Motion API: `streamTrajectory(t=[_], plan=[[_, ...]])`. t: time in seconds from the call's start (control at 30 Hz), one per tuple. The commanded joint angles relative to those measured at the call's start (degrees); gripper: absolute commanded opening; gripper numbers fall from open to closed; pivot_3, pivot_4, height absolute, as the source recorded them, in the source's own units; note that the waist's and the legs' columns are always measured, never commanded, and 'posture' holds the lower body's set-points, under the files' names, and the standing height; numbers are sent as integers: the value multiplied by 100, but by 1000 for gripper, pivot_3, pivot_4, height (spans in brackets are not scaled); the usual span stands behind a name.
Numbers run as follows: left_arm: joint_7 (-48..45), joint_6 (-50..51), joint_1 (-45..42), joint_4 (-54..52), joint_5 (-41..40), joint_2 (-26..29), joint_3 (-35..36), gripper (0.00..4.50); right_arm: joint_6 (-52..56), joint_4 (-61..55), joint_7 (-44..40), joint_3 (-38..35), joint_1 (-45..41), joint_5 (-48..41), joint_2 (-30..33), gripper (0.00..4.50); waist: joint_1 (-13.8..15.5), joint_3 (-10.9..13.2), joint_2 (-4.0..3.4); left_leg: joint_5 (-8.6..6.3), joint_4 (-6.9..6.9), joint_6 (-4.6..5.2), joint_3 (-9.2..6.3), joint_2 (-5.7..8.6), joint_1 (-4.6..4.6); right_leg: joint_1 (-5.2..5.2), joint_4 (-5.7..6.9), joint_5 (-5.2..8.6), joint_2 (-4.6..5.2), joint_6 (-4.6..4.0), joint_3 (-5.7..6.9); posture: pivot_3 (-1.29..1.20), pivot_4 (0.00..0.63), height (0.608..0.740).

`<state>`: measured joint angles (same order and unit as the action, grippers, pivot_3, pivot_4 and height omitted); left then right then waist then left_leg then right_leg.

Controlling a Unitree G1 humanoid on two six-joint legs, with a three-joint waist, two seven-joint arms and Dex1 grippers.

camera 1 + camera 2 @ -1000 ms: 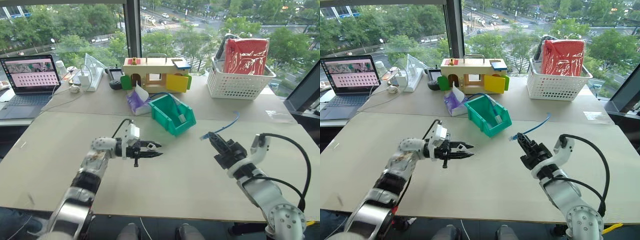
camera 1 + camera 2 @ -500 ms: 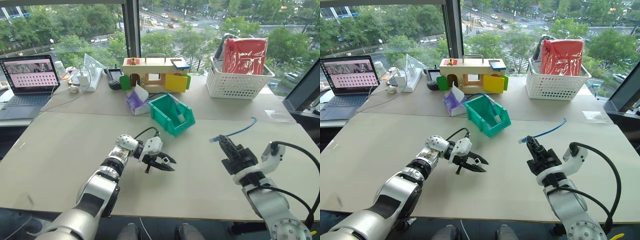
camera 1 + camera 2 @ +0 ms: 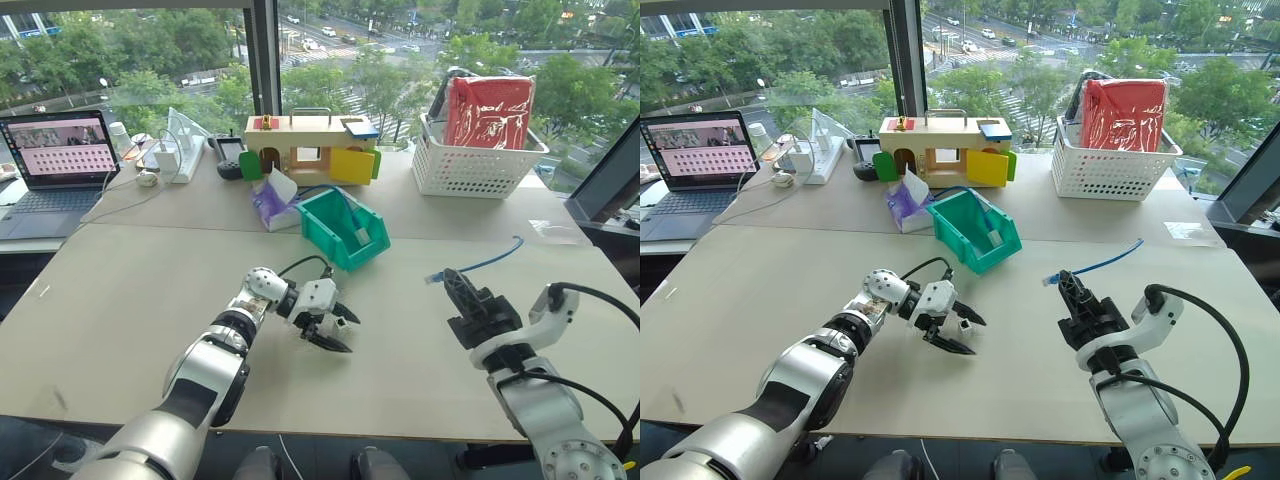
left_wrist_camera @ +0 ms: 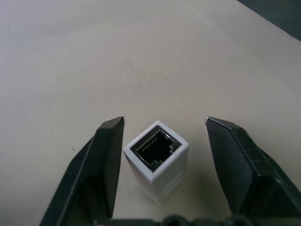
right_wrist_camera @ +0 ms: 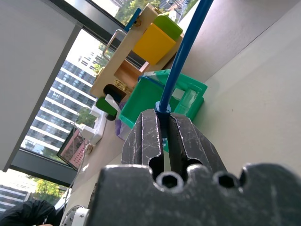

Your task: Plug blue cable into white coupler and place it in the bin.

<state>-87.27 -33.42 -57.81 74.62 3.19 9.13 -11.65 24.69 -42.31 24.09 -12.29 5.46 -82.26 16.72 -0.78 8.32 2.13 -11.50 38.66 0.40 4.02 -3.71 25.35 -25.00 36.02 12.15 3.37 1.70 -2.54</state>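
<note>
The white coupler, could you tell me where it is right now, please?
The white coupler stands on the table between the open fingers of the left gripper, in front of the bin, socket upward.

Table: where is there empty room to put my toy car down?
The table is bare on its near left, between the laptop and the left arm. It is also bare between the white coupler and the right gripper. The back is crowded: the wooden house, the bin and the white basket stand there.
</note>
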Motion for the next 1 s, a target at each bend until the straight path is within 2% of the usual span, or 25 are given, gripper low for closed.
streamTrajectory(t=[0.03,0.23,0.37,0.5,0.63,0.73,0.87,1.0], plan=[[-22,127,-89,-40,-37,92,187,4398,-130,-181,-28,-84,-120,-53,69,0,-3,0,0,0,0,0,0,0,0,0,0,0,0,0,0,0,150,732],[-86,839,-17,-128,-492,267,761,4398,-97,-24,-103,-13,-282,-58,60,0,-8,0,0,0,2,0,-1,-1,-1,0,4,0,-1,0,0,0,150,732],[43,1091,210,-318,-513,485,904,4398,-59,85,-169,29,-368,-67,55,0,-11,0,-1,0,3,0,-2,-1,-2,0,5,0,-1,0,2,0,150,732],[-482,1874,689,-1101,-1097,893,1103,4398,-49,169,-235,50,-439,-46,61,0,-24,0,-1,0,3,0,-2,-3,-2,0,8,0,-1,0,2,0,150,732],[-523,2634,1620,-2693,-1840,1499,830,4398,-27,298,-335,77,-480,-31,35,0,-43,0,-2,0,3,0,-3,-11,-5,-1,12,0,-5,-3,2,0,150,732],[-309,3196,2034,-3563,-1941,1667,1018,4398,-5,395,-398,120,-555,-28,16,0,-18,-1,-2,0,3,0,-2,-10,-7,1,14,0,-3,-3,2,0,150,732],[907,4043,2813,-5195,-1971,1620,1140,4398,19,485,-456,191,-631,2,-17,0,12,-1,-2,1,12,0,-3,-8,-7,7,13,0,1,-2,4,0,150,732],[1913,5089,3625,-6707,-1908,1553,942,4398,35,549,-538,262,-624,43,-55,0,-3,-1,-3,1,11,0,-3,-10,-9,8,13,0,-1,-1,1,0,150,732]])
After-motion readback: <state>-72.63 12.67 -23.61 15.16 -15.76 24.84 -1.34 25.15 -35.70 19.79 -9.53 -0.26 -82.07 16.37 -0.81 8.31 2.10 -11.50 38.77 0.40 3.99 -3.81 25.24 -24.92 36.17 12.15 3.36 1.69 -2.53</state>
